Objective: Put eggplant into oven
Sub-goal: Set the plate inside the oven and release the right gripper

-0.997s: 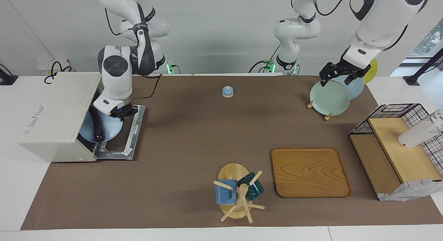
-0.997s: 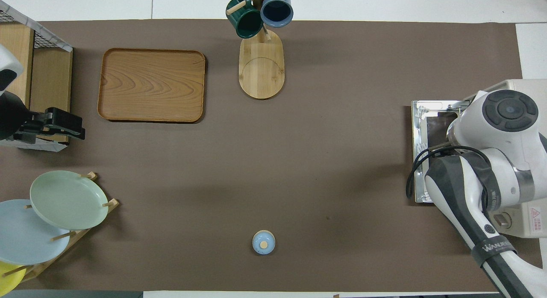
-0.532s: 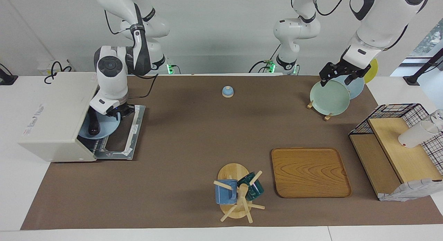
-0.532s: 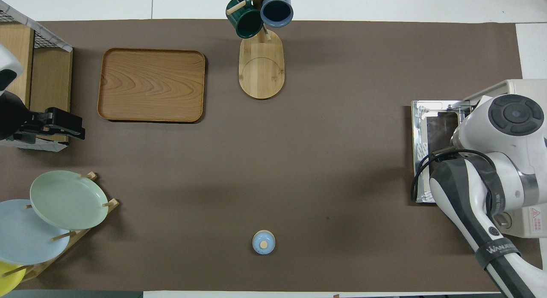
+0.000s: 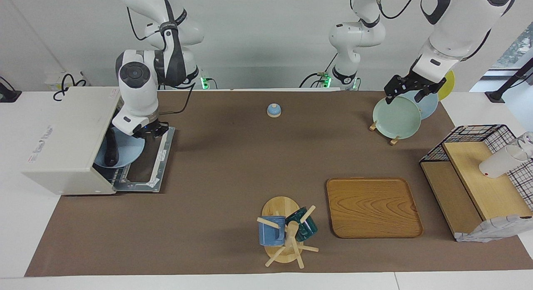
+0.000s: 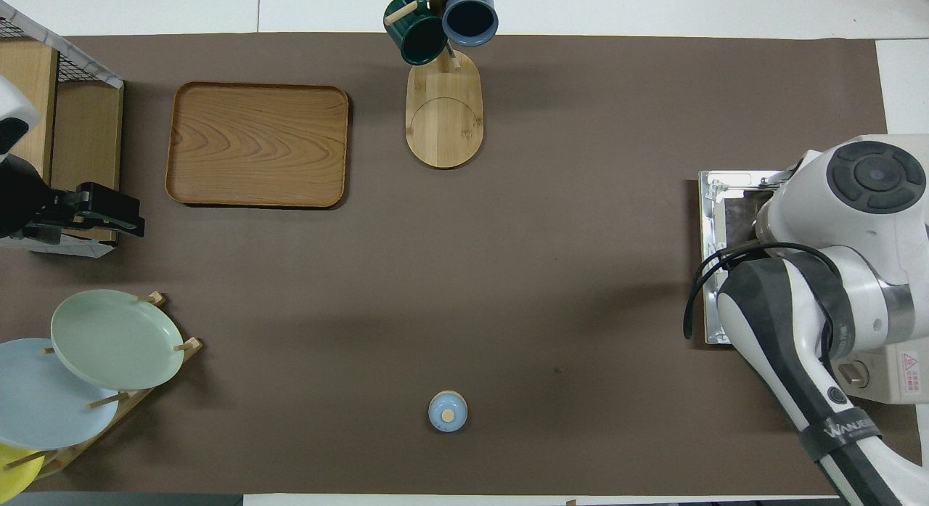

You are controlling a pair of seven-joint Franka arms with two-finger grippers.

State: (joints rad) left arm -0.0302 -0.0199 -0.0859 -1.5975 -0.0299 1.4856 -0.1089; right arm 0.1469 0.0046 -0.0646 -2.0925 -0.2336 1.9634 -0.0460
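Observation:
The cream-white oven (image 5: 62, 132) stands at the right arm's end of the table, its door (image 5: 143, 177) folded down flat. Just inside its mouth a pale blue plate (image 5: 131, 150) rests on the rack, and the dark eggplant (image 5: 110, 147) lies on that plate. My right gripper (image 5: 150, 132) hangs over the door's outer edge, beside the plate's rim. In the overhead view the right arm (image 6: 835, 274) covers the oven mouth and hides the eggplant. My left gripper (image 5: 403, 95) waits open and holds nothing, up in the air over the plate rack.
A rack holds a green plate (image 5: 395, 117) and others at the left arm's end. Beside it stands a wire shelf (image 5: 479, 177) with a white cup (image 5: 499, 163). A wooden tray (image 5: 372, 206), a mug tree (image 5: 287, 231) and a small blue knob (image 5: 273, 110) stand on the brown mat.
The plate with the eggplant has slid deeper into the oven. My right gripper has then drawn back from the oven mouth toward the door. The left arm has not moved.

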